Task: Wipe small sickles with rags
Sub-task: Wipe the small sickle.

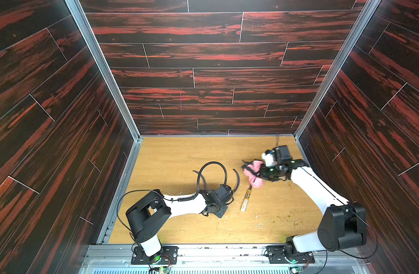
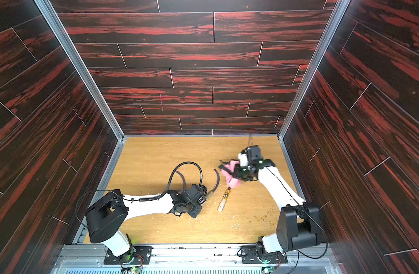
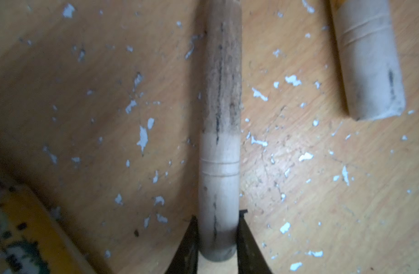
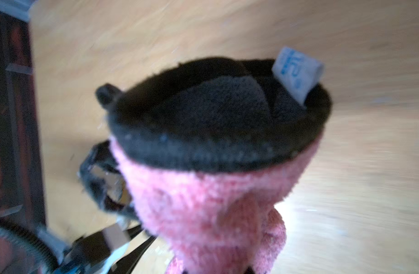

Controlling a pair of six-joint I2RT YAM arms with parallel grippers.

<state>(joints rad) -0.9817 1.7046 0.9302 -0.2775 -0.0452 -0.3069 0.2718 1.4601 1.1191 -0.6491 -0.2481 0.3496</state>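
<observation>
My left gripper (image 3: 218, 218) is shut on the butt end of a pale wooden handle of a small sickle (image 3: 221, 95). In both top views its dark curved blade (image 1: 237, 180) (image 2: 217, 178) arcs away beyond the left gripper (image 1: 230, 191). A second small sickle (image 1: 244, 206) (image 2: 222, 203) lies on the table, yellow-black band at its neck, its blade hidden under the rag. My right gripper (image 1: 257, 172) is shut on the bunched pink rag (image 1: 254, 175) (image 4: 203, 201), black-edged, just over that neck. Another thin dark blade (image 1: 200, 176) shows behind the left arm's cable.
The wooden tabletop (image 1: 170, 154) is strewn with pale flakes and specks, densest near the front. Dark wood-patterned walls close in three sides, and the right wall (image 1: 305, 151) is near the right arm. A black cable loop (image 1: 213, 163) arches above the left wrist.
</observation>
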